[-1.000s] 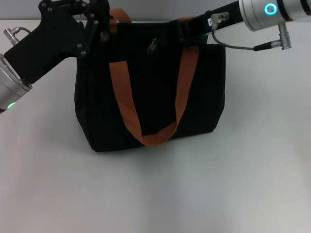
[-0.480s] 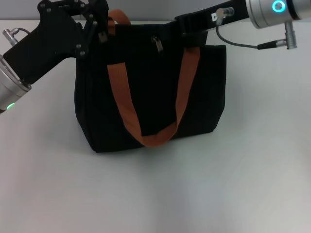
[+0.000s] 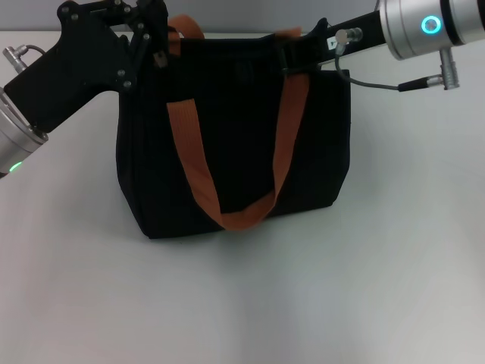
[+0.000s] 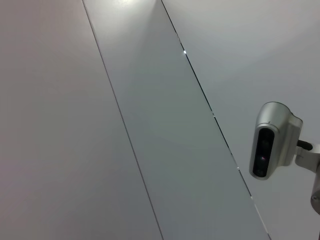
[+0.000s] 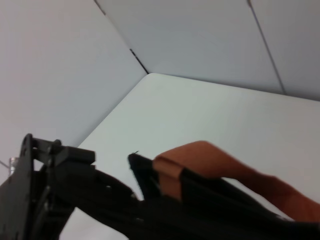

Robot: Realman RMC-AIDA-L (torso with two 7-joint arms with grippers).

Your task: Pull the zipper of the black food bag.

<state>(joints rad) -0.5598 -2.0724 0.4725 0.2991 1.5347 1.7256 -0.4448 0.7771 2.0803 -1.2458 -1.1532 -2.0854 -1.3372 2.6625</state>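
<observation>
The black food bag (image 3: 235, 144) stands upright on the white table, with its rust-orange strap handle (image 3: 189, 152) looping down the front. My left gripper (image 3: 154, 36) is at the bag's top left corner, against the rim by the left strap. My right gripper (image 3: 292, 51) reaches in from the right and lies on the top rim at the right strap. The silver zipper pull does not show anywhere. The right wrist view shows the bag's rim (image 5: 225, 205), an orange strap (image 5: 200, 155) and the left arm's gripper (image 5: 35, 170) farther off.
The white table (image 3: 242, 303) stretches in front of the bag and to both sides. A cable (image 3: 379, 80) hangs from my right wrist beside the bag's top right corner. The left wrist view shows only wall panels and a mounted camera (image 4: 272, 140).
The silver pull tab showed on the top front of the bag and shifted slightly right; now it is out of sight. My right gripper rose, then dropped back onto the rim. The left arm stayed.
</observation>
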